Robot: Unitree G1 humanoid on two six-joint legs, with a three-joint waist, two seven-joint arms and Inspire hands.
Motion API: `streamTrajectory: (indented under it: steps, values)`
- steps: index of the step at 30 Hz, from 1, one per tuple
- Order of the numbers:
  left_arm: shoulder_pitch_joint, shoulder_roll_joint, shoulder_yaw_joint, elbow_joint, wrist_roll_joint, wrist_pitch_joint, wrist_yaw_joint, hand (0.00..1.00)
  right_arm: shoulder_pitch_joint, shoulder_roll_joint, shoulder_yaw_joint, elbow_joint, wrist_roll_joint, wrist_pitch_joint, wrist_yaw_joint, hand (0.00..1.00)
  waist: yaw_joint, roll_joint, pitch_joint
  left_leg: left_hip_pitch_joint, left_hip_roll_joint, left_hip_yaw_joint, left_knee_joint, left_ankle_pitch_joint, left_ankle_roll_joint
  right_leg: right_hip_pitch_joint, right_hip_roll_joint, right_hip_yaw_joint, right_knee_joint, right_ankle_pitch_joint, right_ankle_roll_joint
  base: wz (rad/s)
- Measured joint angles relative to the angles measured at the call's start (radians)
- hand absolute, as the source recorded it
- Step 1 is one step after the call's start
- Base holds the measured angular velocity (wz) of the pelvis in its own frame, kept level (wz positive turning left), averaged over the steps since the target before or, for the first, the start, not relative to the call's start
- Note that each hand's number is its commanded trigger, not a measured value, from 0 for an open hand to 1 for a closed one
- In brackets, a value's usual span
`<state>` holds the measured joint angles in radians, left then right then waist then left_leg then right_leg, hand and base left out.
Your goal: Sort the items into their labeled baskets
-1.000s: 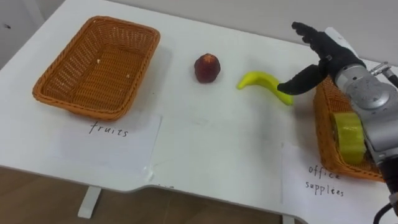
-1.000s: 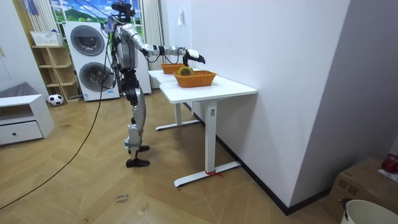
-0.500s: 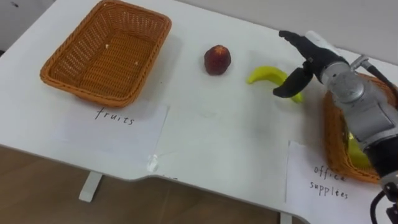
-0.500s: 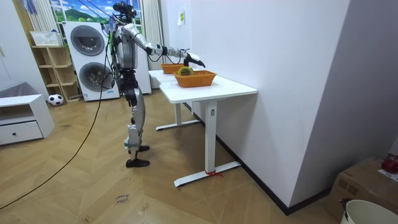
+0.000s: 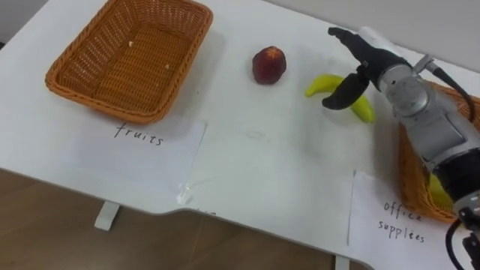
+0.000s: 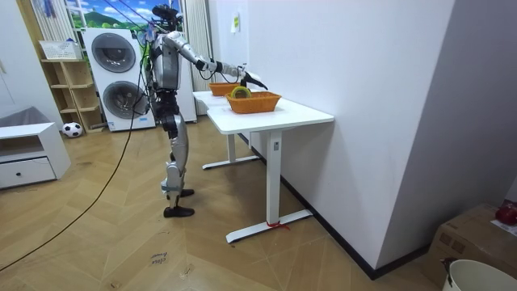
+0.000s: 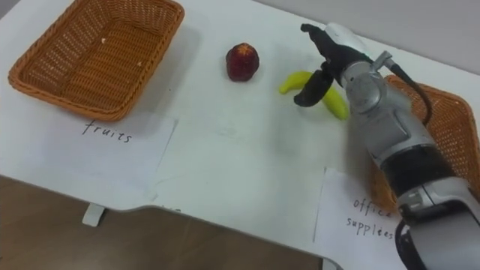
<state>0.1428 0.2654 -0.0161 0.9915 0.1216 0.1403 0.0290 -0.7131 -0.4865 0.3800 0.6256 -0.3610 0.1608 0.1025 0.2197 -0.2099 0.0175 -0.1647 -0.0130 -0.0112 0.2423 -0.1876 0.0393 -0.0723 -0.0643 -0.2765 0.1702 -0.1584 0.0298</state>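
Change: my right hand point(image 5: 366, 66) is moving in over the banana point(image 5: 319, 85), closer than a moment ago.
Hand: fingers are wide open, gripping nothing.
Banana: lying near the table's point(image 5: 262, 165) far right edge.
Meaning: likely closing next, then carrying it to the fruit basket point(image 5: 97, 103).

This looks like a home, perhaps its laundry corner: stacked washing machines point(image 6: 119, 101) stand far left beside an open shelf point(image 6: 69, 81), with a wood floor point(image 6: 105, 242) and a white drawer unit point(image 6: 28, 158) near left.

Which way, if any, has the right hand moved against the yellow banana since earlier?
Yes: the right hand moved left, from the right end of the yellow banana to above its middle.
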Motion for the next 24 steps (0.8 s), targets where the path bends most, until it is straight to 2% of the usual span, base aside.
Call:
streamTrajectory:
  steps: [3, 5, 9, 19, 24]
  values:
    - [0.0, 0.0, 0.0, 0.0, -0.001, 0.0, 0.0, 0.0, 0.0, 0.0, 0.0, 0.035, -0.005, 0.001, 0.0, 0.0, 0.008, 0.0, 0.0006, 0.0, 0.0, 0.0, 0.0, 0.0, 0.0, 0.0, 0.0, 0.0, 0.0, 0.0, 0.0, 0.0]
    - [0.0, 0.0, -0.001, 0.001, -0.003, 0.0, 0.0, 0.0, 0.0, 0.0, 0.001, 0.055, -0.005, 0.001, 0.0, 0.0, 0.01, 0.001, 0.0058, -0.002, 0.0, -0.001, -0.001, 0.0, 0.0, -0.001, 0.0, -0.001, 0.0, 0.0, 0.0, 0.0]
    - [-0.002, 0.0, -0.008, 0.002, -0.003, 0.0, 0.0, 0.0, 0.0, -0.001, 0.001, 0.077, -0.005, 0.002, 0.0, 0.0, 0.009, 0.0, 0.0092, -0.02, 0.0, 0.0, 0.001, 0.0, 0.0, -0.019, 0.0, -0.001, 0.0, 0.001, -0.001, 0.0]
    - [-0.024, 0.0, -0.007, 0.046, -0.003, -0.016, 0.006, 0.0, -0.002, -0.037, 0.001, 0.084, -0.002, -0.026, 0.0, 0.0, 0.011, -0.001, 0.01, -0.055, 0.0, -0.005, 0.016, 0.0, 0.0, -0.046, -0.001, -0.013, 0.002, 0.002, -0.004, 0.01]
    - [-0.033, 0.0, -0.007, 0.049, -0.003, -0.016, 0.007, 0.0, -0.002, -0.039, 0.001, 0.096, 0.002, -0.029, 0.002, 0.0, 0.011, -0.002, 0.0099, -0.056, 0.0, -0.005, 0.016, 0.0, 0.0, -0.046, -0.002, -0.026, 0.002, 0.003, -0.005, 0.0]
